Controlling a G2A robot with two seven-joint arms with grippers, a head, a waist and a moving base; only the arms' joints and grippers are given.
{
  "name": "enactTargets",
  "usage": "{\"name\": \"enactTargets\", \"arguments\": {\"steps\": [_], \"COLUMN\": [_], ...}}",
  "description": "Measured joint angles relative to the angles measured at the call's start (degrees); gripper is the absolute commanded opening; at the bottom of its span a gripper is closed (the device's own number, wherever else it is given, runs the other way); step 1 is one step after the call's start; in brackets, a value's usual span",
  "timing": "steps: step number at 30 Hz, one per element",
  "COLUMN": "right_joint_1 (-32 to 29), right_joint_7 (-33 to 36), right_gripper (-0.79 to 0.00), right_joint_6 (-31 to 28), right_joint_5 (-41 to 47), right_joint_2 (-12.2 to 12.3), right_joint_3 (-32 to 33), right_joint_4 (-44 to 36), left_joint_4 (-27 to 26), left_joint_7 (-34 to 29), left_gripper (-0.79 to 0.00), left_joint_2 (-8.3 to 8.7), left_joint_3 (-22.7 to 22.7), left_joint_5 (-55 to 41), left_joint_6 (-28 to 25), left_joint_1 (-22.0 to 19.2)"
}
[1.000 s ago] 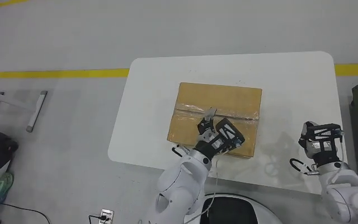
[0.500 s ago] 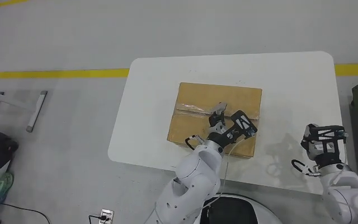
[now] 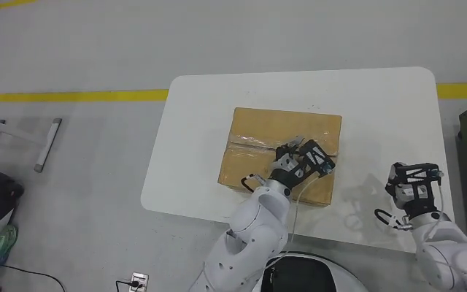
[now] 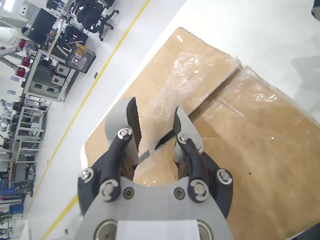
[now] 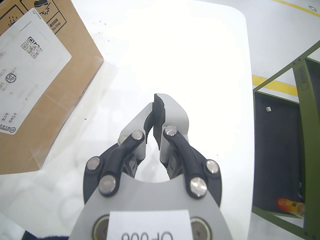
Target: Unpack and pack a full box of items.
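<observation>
1. Cardboard box point(image 3: 281, 150) sat mid-worktop point(image 3: 197, 146) with its flaps down. No items were out anywhere. Task judged barely started: opening, unpacking and repacking were all left to do.
2. Left jaws hung over the box top by the centre line, part open and holding nothing. Fingers point(image 4: 132, 118) straddled the crinkled clear tape point(image 4: 180, 76). Couldn't tell whether they touched the tape.
3. Centre seam point(image 4: 215, 91) showed a thin dark gap close to those jaws, so the tape there looked partly split. Farther along, the seam lay under tape. That tape was judged the main thing in the way of lifting the flaps.
4. Right jaws sat over bare worktop off to the box's side, apart from it. Pads met at the tips with nothing between them.
5. White label point(image 5: 27, 76) was stuck on the box wall facing the right arm.
6. Past the worktop's edge on that side stood a green frame point(image 5: 308, 138) with a dark bin. A small orange object point(image 5: 290, 206) lay inside; couldn't identify it.
7. Farthest off were a yellow floor line point(image 3: 80, 95), plus office chairs point(image 4: 95, 18) and benches in the room behind.
</observation>
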Motion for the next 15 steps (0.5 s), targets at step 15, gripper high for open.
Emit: {"name": "enactTargets", "arguments": {"steps": [15], "right_joint_1": [0.61], "right_joint_7": [0.54], "right_gripper": [-0.785], "right_joint_6": [-0.85], "right_joint_5": [-0.12], "right_joint_2": [-0.19], "right_joint_3": [0.22], "right_joint_4": [0.19], "left_joint_4": [-4.03], "left_joint_7": [0.26], "left_gripper": [-0.785], "left_joint_2": [0.50], "left_joint_3": [-13.49], "left_joint_5": [2.06], "left_joint_6": [8.59], "left_joint_1": [-1.64]}}
